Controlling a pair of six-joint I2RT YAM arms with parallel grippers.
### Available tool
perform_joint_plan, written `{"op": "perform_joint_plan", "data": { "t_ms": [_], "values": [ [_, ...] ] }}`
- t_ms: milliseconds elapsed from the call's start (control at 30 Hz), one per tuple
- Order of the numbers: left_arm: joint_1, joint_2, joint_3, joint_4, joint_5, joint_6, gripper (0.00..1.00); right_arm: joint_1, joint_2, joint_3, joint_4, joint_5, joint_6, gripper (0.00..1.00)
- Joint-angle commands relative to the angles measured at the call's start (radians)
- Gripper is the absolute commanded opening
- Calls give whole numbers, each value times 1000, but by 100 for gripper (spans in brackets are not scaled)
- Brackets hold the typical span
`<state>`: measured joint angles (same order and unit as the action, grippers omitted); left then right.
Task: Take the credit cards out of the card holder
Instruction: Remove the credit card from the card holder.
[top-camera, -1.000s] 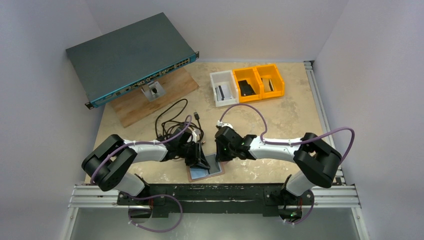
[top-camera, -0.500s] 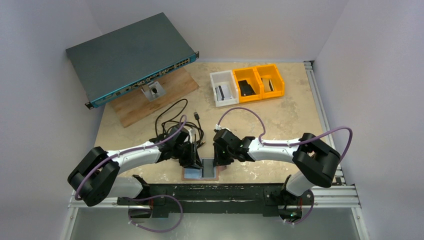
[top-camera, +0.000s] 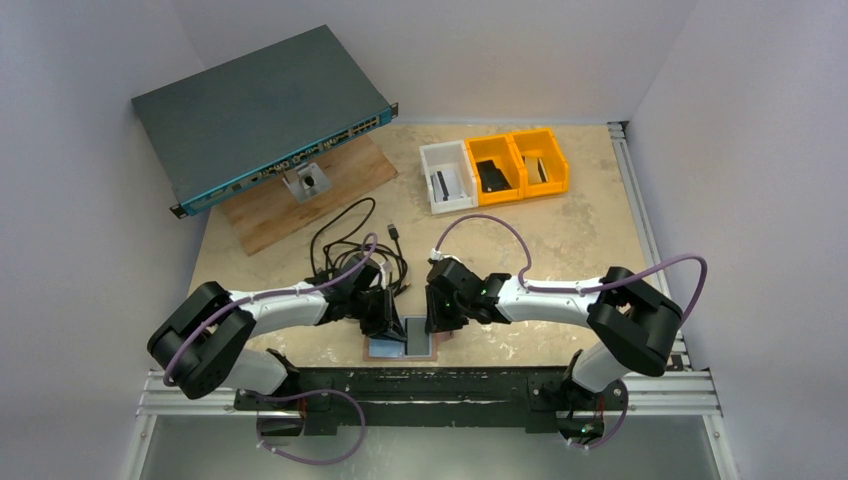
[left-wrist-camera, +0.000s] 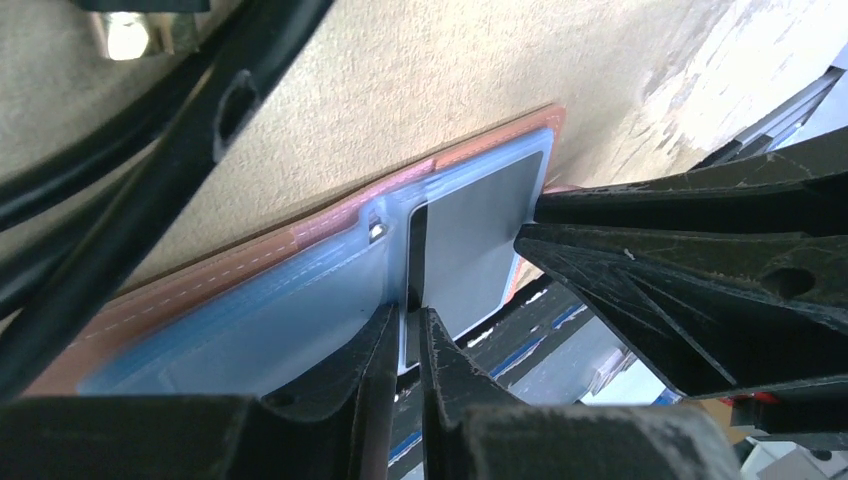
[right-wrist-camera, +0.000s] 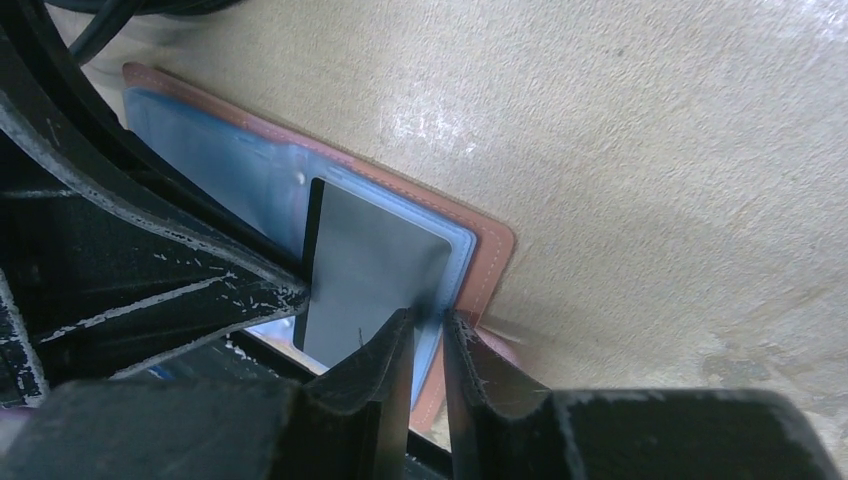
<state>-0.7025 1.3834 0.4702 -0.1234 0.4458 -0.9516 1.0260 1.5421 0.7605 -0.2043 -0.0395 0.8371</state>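
I'm pinching the thin, stiff, slick dark grey plastic card (right-wrist-camera: 368, 270) by its exposed edge in the open reddish-brown leather card holder (right-wrist-camera: 487, 262) with the nearly clenched left gripper, while the narrowly parted right gripper is nipping the holder's right outer edge, though I can't tell how firmly either is grasping.

Both arms (top-camera: 560, 297) are white shells with chunky black joints, purple cables (top-camera: 480, 228) looping off them, black scuffed fingers (right-wrist-camera: 380, 370) showing ribbed triangular bracing.

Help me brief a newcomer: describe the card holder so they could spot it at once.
Look at the near edge of the table, midway between the two arm bases. Lying open flat there, under both grippers, is the card holder. Its reddish-brown rim, bluish clear pockets and a grey card inside set it apart from the black cable tangle just beyond.
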Motion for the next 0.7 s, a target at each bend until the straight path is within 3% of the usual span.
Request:
{"op": "perform_joint_plan", "data": {
  "t_ms": [0,233,500,600,667],
  "values": [
    [-3,37,-46,73,-38,-9,14,22,-12,5,2,5,2,14],
    [-3,46,-73,151,-14,-24,16,43,25,29,8,-5,-1,5],
    [-4,46,-90,237,44,-45,21,48,55,36,29,-25,-6,5],
    [-3,43,-91,261,60,-46,16,48,64,33,35,-28,-6,5],
    [-3,32,-87,259,65,-41,7,48,70,34,32,-25,-4,5]
  ]
}}
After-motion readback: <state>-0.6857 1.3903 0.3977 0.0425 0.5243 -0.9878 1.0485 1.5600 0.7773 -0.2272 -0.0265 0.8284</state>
